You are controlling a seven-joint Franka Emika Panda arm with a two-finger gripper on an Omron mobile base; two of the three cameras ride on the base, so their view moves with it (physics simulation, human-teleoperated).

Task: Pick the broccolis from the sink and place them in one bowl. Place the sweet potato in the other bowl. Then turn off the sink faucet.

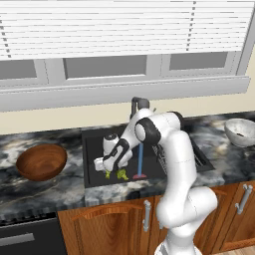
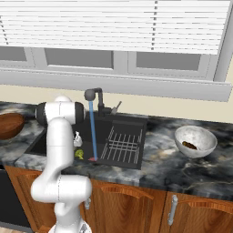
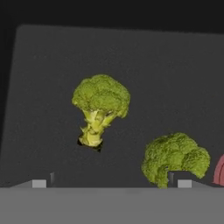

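Down inside the sink (image 1: pixel 94 149) hangs the gripper (image 1: pixel 103 166), its jaws spread wide with nothing between them, poised just over the two broccolis. From the hand view, one broccoli (image 3: pixel 100 107) lies on the dark sink floor with its pale stem pointing down the picture, and a second broccoli (image 3: pixel 174 158) sits near it, beside one fingertip (image 3: pixel 183 182). Across the counter (image 2: pixel 164 168), the black basin holds a grey wire rack (image 2: pixel 122 144) on its right side. Behind it stands the sink faucet (image 2: pixel 93 96), and a blue stream of water (image 2: pixel 93 129) runs straight down from its head to the sink floor. To the left rests the reddish-brown wooden bowl (image 1: pixel 41 162). To the right rests the pale speckled bowl (image 2: pixel 195 141), and the sweet potato (image 2: pixel 189 145) already lies inside it. No writing or label can be read anywhere.
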